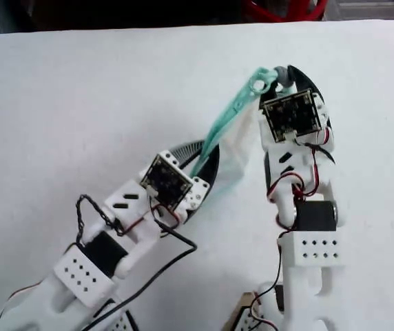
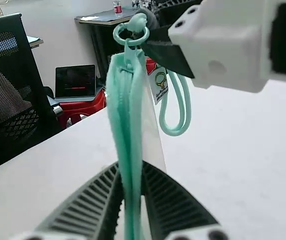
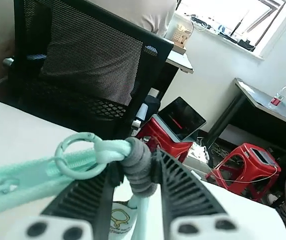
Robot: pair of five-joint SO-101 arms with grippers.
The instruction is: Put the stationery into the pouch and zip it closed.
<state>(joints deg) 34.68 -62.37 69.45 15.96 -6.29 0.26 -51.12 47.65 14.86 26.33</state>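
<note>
From above, the mint pouch (image 1: 219,131) stretches over the white table (image 1: 80,103) between the left gripper (image 1: 207,164) and the right gripper (image 1: 288,76). At the left wrist, ribbed jaws pinch its zipper edge (image 2: 128,130). At the right wrist, jaws clamp the grey zipper end (image 3: 139,167) beside a ring (image 3: 80,155).

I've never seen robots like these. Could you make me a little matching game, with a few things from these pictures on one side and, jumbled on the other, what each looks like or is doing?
Things
1. left end effector
2. right end effector
3. loop strap
4. table

States
A. white, lying beneath both arms
B. shut on the grey pull beside the ring
C. mint green, dangling loose
D. shut on the mint-green zip edge of the pouch

Pairs: 1-D, 2-B, 3-C, 4-A
</note>
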